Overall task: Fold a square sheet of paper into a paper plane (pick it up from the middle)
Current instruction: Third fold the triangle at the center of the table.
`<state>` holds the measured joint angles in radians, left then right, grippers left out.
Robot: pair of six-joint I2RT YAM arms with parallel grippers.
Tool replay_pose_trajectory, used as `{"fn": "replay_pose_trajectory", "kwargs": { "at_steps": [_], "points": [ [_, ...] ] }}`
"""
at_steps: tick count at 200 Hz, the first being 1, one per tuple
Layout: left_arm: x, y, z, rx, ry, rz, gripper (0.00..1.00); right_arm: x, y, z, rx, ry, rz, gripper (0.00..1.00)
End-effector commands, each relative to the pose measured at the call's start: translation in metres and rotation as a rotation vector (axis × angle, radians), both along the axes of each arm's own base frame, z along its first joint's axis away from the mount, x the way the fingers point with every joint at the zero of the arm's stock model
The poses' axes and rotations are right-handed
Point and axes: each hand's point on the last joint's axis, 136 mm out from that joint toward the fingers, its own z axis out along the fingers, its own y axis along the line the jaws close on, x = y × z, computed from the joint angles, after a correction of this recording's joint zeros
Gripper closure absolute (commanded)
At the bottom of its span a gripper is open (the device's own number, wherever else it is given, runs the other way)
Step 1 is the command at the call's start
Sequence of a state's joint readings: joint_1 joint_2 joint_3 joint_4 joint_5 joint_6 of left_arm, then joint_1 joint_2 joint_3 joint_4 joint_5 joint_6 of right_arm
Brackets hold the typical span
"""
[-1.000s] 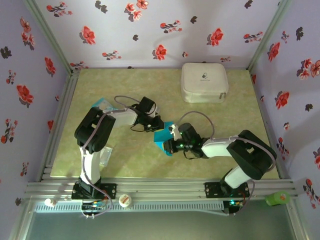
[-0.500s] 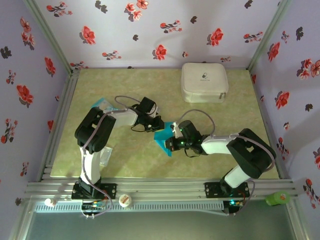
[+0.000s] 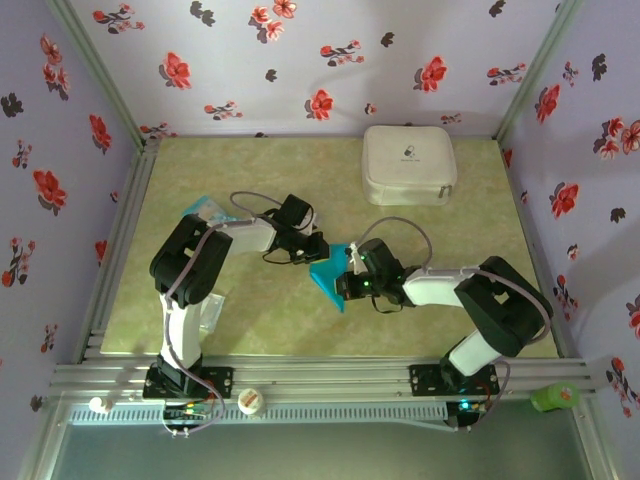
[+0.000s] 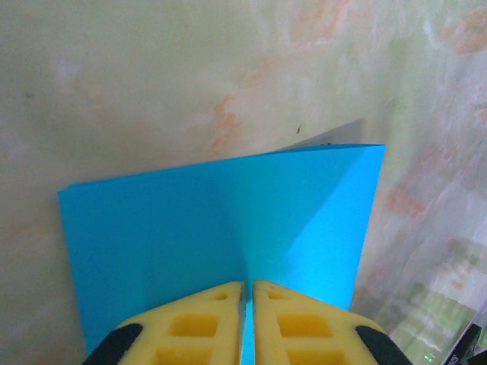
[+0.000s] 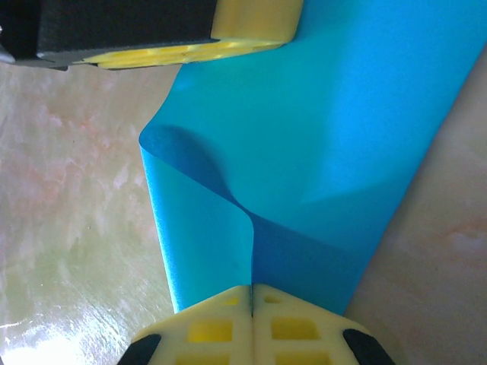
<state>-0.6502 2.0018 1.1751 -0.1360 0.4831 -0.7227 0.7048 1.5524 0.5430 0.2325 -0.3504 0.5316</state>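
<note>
paper (image 4: 213,220) teal-blue | tool fingers (image 4: 190,323) yellow | walls (image 3: 300,60) lilac, red flowers

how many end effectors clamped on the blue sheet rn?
2. Left end effector pinches one edge of the sheet; right end effector pinches the opposite side.

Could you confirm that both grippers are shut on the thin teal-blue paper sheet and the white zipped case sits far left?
Not quite: the top external view shows the white zipped case far right. The left gripper and right gripper do pinch the teal-blue paper sheet.
</note>
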Motion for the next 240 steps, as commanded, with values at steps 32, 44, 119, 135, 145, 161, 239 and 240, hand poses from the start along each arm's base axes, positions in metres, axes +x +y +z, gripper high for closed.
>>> {"fn": "replay_pose_trajectory", "kwargs": {
  "at_steps": [32,44,119,135,145,161,239,240],
  "points": [
    [-0.014,0.013,-0.023,0.08,0.044,0.007,0.88,0.011,-0.001,0.008,-0.016,-0.037,-0.015,0.98],
    [-0.015,0.013,-0.023,0.079,0.044,0.006,0.88,0.012,-0.001,0.007,-0.019,-0.039,-0.018,0.98],
    [-0.015,0.012,-0.023,0.078,0.046,0.011,0.88,0.014,-0.008,0.004,-0.068,-0.046,-0.03,0.98],
    [-0.015,0.012,-0.023,0.076,0.045,0.01,0.88,0.014,-0.007,0.005,-0.063,-0.048,-0.029,0.98],
    [-0.015,0.013,-0.023,0.078,0.046,0.011,0.88,0.015,-0.007,0.005,-0.062,-0.05,-0.031,0.98],
    [-0.016,0.012,-0.023,0.077,0.047,0.009,0.88,0.016,-0.007,0.005,-0.064,-0.052,-0.035,0.98],
    [-0.015,0.01,-0.02,0.071,0.042,0.01,0.89,0.013,-0.011,-0.003,-0.088,-0.028,-0.038,0.98],
    [-0.015,0.01,-0.02,0.071,0.042,0.011,0.89,0.013,-0.011,-0.003,-0.088,-0.028,-0.038,0.98]
  ]
}}
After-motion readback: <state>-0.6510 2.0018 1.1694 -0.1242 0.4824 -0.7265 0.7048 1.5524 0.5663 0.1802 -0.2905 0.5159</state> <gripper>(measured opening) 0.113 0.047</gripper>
